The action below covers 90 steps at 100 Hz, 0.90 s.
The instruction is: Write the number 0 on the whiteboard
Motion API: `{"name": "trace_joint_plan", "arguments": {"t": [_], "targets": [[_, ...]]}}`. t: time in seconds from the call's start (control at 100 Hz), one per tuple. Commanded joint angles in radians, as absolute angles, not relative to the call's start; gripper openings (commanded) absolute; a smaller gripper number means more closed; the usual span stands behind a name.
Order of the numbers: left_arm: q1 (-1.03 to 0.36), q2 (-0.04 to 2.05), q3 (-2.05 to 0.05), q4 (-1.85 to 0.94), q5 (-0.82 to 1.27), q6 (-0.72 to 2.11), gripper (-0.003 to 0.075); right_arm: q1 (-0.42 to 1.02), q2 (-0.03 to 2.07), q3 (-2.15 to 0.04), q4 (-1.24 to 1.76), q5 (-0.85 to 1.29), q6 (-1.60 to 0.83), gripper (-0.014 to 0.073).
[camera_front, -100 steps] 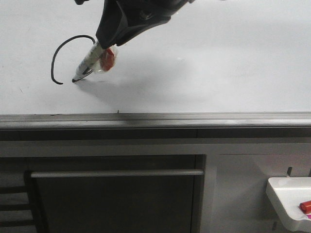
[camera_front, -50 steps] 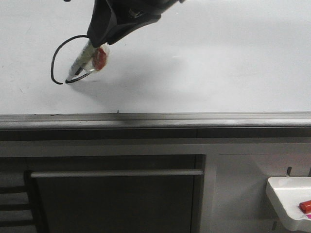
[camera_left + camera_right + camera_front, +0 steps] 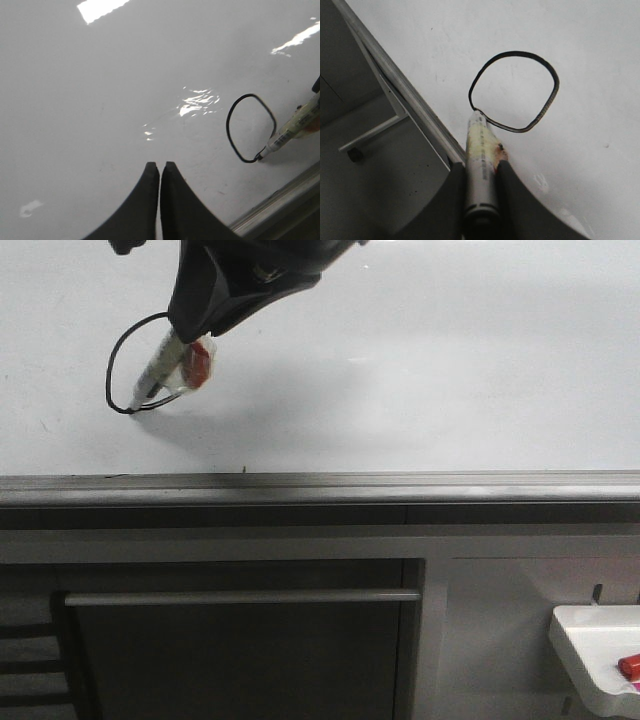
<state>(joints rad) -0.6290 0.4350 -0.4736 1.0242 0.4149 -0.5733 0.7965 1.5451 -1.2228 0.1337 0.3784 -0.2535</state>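
Note:
The number 0 [image 3: 109, 375] is a thin black lopsided loop at the left of the whiteboard [image 3: 420, 370]. My right gripper [image 3: 190, 335] is shut on a grey-and-yellow marker [image 3: 158, 368] with a red tag, its tip touching the loop's lower end. In the right wrist view the gripper [image 3: 481, 167] holds the marker [image 3: 480, 145] with its tip on the closed-looking loop [image 3: 557, 85] on the whiteboard [image 3: 590, 45]. My left gripper [image 3: 160, 165] is shut and empty over the whiteboard [image 3: 100, 100], to one side of the loop [image 3: 227, 125] and marker [image 3: 295, 127].
A grey metal edge strip [image 3: 320, 483] runs along the board's near side. Below it is a dark cabinet with a handle bar [image 3: 240, 596]. A small white tray [image 3: 590, 650] with a red item [image 3: 630, 667] sits at the lower right.
My right gripper has moved left with the marker, drawing the lower stroke across. The tip now meets the lower end of the arc, where a gap showed before.

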Motion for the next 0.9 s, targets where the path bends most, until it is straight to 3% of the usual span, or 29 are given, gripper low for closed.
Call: {"name": "trace_joint_plan", "arguments": {"t": [0.0,0.08,0.15,0.2,0.32,0.37,0.89], "targets": [[-0.63,0.442,-0.498,0.994,0.304,-0.588,-0.002,0.817,1.459,-1.252,0.116,0.394,-0.262,-0.0067],[-0.634,0.444,-0.484,0.984,0.187,-0.587,-0.0011,0.835,1.428,-1.252,0.116,0.474,-0.262,-0.0067],[-0.634,0.46,-0.464,0.99,0.082,-0.587,0.0043,0.837,1.408,-1.252,0.114,0.542,-0.262,-0.0067],[-0.634,0.48,-0.452,0.992,0.023,-0.587,0.0112,0.837,1.394,-1.252,0.107,0.579,-0.262,-0.0067],[-0.634,0.554,-0.427,1.039,-0.08,-0.587,0.036,0.837,1.37,-1.252,0.075,0.622,-0.262,-0.0067],[-0.634,0.593,-0.425,1.056,-0.103,-0.587,0.041,0.837,1.358,-1.252,0.072,0.624,-0.262,-0.0067],[-0.634,0.99,-0.532,1.176,-0.262,-0.579,0.0347,0.907,1.314,-1.252,0.079,0.599,-0.264,-0.0067]]}}
